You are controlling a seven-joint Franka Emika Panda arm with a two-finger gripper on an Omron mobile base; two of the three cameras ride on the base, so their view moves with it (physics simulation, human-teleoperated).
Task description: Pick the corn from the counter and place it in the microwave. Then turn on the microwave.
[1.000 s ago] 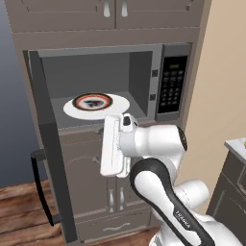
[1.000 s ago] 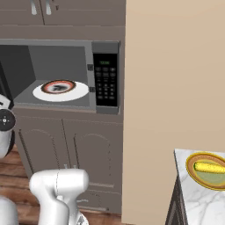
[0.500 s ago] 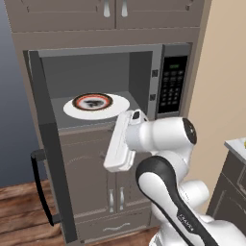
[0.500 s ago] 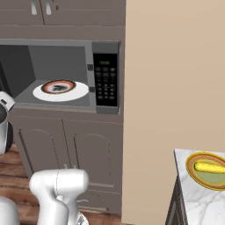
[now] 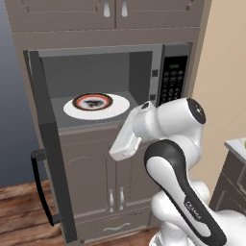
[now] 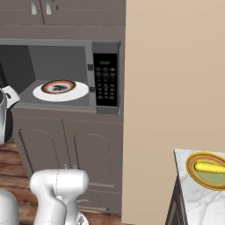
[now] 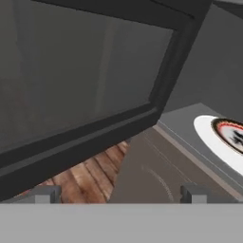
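Microwave (image 5: pixel 158 62) stands with door (image 5: pixel 50 158) swung wide so its white plate (image 5: pixel 117 106) is reachable, counter (image 6: pixel 197 200) off right carries the corn (image 6: pixel 210 167) in a yellow-rimmed dish (image 6: pixel 193 173), and my gripper (image 7: pixel 117 193) hangs spread, empty, by the door.

I see the microwave (image 5: pixel 144 81) built in under brown cabinet doors (image 5: pixel 105 9), its door (image 5: pixel 50 158) swung wide to the left, black bar handle (image 5: pixel 41 185) low on the edge; inside, a white plate (image 5: pixel 117 106) carries a dark-rimmed dish (image 5: pixel 92 101); the keypad panel (image 5: pixel 173 79) sits right; my arm (image 5: pixel 168 139) rises before the lower cabinets (image 5: pixel 91 182); a counter corner (image 5: pixel 236 146) shows at right.
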